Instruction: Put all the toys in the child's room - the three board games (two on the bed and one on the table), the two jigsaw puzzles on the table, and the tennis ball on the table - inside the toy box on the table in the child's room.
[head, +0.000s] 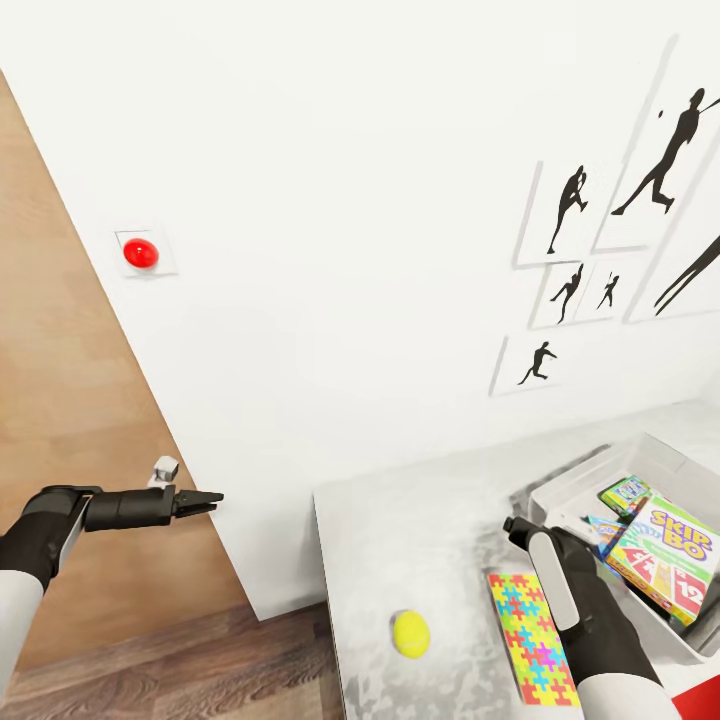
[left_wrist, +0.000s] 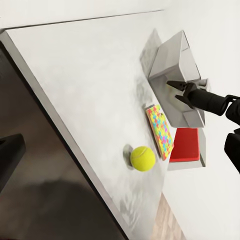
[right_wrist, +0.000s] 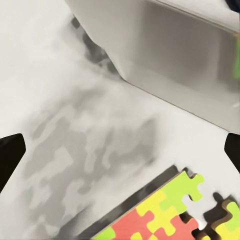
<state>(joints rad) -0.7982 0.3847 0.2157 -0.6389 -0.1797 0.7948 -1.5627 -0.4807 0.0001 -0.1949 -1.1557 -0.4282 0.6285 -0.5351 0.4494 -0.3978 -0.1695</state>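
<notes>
The light-grey toy box (head: 655, 448) stands on the table (head: 400, 530) at the right, against the wall. Inside it lie the SKIP-BO board game (head: 668, 552), a green-edged one (head: 625, 494) and a small blue one (head: 600, 530). A multicoloured jigsaw puzzle (head: 535, 640) (left_wrist: 160, 129) (right_wrist: 170, 215) lies flat on the table just in front of the box. The tennis ball (head: 411, 633) (left_wrist: 142, 158) rests near the table's front left. My right gripper (head: 515, 527) (left_wrist: 173, 91) hovers open over the table between puzzle and box. My left gripper (head: 208, 497) is open in the air, left of the table.
A red round button (head: 140, 253) sits on the white wall, with black sports-silhouette pictures (head: 600, 250) higher up at the right. A pale wood panel (head: 60, 330) stands at the left over plank floor (head: 200, 660). Something flat and red (left_wrist: 186, 145) lies beyond the puzzle, below the table edge.
</notes>
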